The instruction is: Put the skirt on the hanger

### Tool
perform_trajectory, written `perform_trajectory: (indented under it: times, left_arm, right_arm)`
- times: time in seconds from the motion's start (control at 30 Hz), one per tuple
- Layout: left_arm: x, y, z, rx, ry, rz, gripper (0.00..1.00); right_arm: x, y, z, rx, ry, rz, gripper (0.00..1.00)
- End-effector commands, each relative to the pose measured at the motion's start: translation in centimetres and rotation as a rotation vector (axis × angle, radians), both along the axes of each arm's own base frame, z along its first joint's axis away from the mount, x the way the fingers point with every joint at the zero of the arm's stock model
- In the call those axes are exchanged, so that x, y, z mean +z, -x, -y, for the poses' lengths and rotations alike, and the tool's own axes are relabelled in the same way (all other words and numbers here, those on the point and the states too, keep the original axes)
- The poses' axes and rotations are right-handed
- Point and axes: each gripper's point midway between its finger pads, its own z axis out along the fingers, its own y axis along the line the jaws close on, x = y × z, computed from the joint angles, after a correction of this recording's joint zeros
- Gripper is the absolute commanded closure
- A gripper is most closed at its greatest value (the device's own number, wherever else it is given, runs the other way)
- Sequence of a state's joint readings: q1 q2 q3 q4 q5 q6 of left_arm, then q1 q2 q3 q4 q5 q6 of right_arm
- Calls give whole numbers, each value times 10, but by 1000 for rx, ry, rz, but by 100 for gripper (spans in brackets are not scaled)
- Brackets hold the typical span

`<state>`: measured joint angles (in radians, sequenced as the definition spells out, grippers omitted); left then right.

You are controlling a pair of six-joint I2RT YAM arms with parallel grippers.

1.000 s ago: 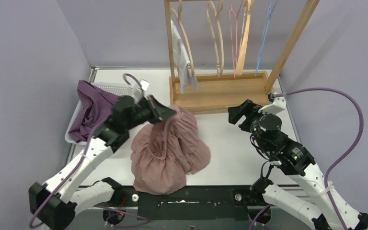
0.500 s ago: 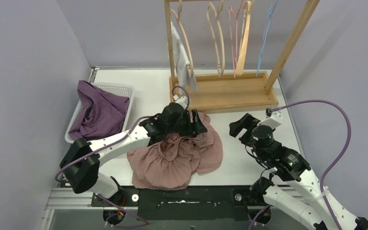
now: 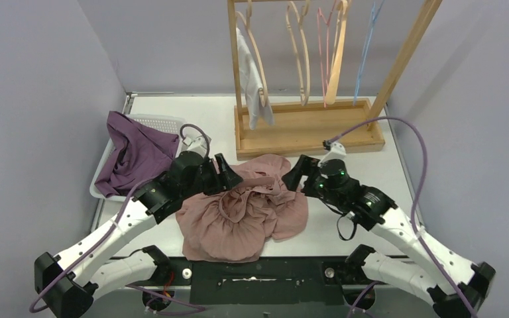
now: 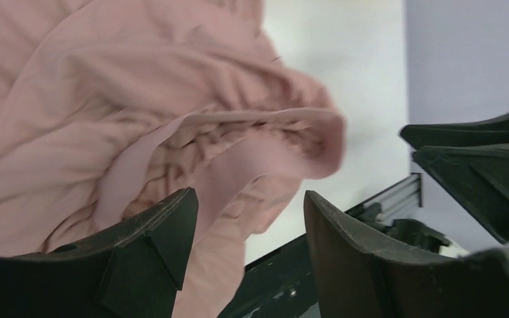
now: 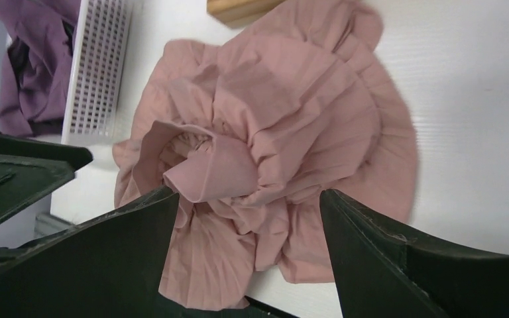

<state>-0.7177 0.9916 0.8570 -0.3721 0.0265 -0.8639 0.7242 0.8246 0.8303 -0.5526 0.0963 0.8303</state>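
Two sets of jaws stand released, grasping nothing: the left arm (image 3: pixel 172 189) at the skirt's (image 3: pixel 238 222) 9 o'clock, the right arm (image 3: pixel 348 192) at its 3 o'clock. It lies crumpled on the bench (image 3: pixel 361 165) near the wooden rack (image 3: pixel 305 129), long axis 7 to 1 o'clock, with the gathered waistband between the jaws and the hem fanned toward 7.

White worktop (image 3: pixel 205 112) in front of me, and right in the middle lies the pink skirt (image 3: pixel 238 212), crumpled in a loose heap, its folds bunched up on top and its hem spreading toward the near edge. Over on my left, a white slotted basket (image 3: pixel 162 121) rests on the surface, a purple garment (image 3: pixel 136 152) spilling over its rim. At the far side stands the wooden rack (image 3: pixel 305 129), base flat on the worktop, the skirt's far edge just beside it.
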Motion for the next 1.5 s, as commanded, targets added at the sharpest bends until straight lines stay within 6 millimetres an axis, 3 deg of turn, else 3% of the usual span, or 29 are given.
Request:
perform_trajectory:
  times: [0.0, 0.1, 0.23, 0.53, 0.7, 0.8, 0.87, 0.93, 1.0, 1.07, 1.27, 1.33, 1.47]
  left_arm:
    - [-57, 16, -40, 122, -163, -165, 42]
    - [-71, 21, -40, 128, -162, -214, 45]
    - [-88, 19, -42, 157, -184, -255, 52]
    - [-122, 16, -52, 186, -288, -318, 59]
    - [-132, 10, -61, 208, -364, -334, 63]
    - [-134, 7, -64, 208, -400, -334, 74]
    - [-131, 5, -65, 198, -413, -325, 85]
    - [-118, 0, -69, 205, -431, -301, 99]
    - [-94, -5, -70, 206, -418, -266, 100]
    - [-66, -8, -69, 191, -374, -228, 100]
    - [41, -11, -72, 158, -235, -75, 100]
    - [75, -9, -70, 137, -192, -22, 100]
    - [133, -2, -58, 76, -90, 52, 100]
  right_arm:
    - [22, -6, -51, 65, -62, 29, 21]
    - [4, -11, -58, 10, -2, -13, 24]
    - [-22, -20, -52, -73, 78, -59, 34]
    - [-45, -22, -42, -116, 171, -102, 59]
    - [-51, -19, -40, -110, 226, -141, 57]
    - [-60, -16, -38, -107, 267, -179, 56]
    - [-62, -14, -37, -102, 284, -196, 66]
    - [-59, -14, -34, -112, 297, -198, 81]
    - [-52, -13, -27, -134, 307, -191, 94]
    - [-39, -10, -15, -164, 320, -183, 100]
    - [28, 2, 28, -227, 283, -57, 100]
    - [59, 4, 43, -235, 255, 20, 100]
    - [127, 8, 50, -140, 226, 192, 100]
